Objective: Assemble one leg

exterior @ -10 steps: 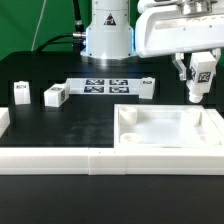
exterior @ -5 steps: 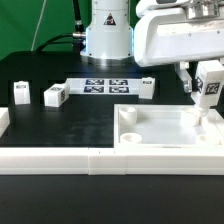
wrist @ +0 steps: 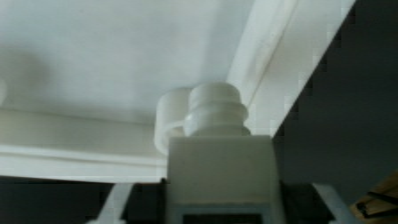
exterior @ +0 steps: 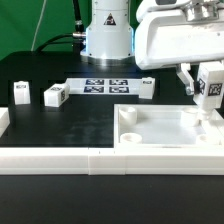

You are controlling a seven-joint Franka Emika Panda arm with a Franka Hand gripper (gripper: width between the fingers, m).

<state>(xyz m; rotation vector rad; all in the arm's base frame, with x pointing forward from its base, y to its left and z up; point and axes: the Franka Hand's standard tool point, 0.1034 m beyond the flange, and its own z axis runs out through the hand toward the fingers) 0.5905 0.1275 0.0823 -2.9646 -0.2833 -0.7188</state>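
Leg (exterior: 210, 88) is clamped between the closed fingers of my end effector (exterior: 205, 94), held over the far corner of the tray (exterior: 150, 135) at the exterior view's right. Both views show its stepped tip down by the tray's inner corner wall, though I can't tell if it touches, and only the exterior view shows its marker face clearly. The black surface (exterior: 80, 125) carries spare legs (exterior: 54, 96), the marker board (exterior: 105, 85) and a white rail (exterior: 90, 160) in front, with a green backdrop (exterior: 40, 20) behind.
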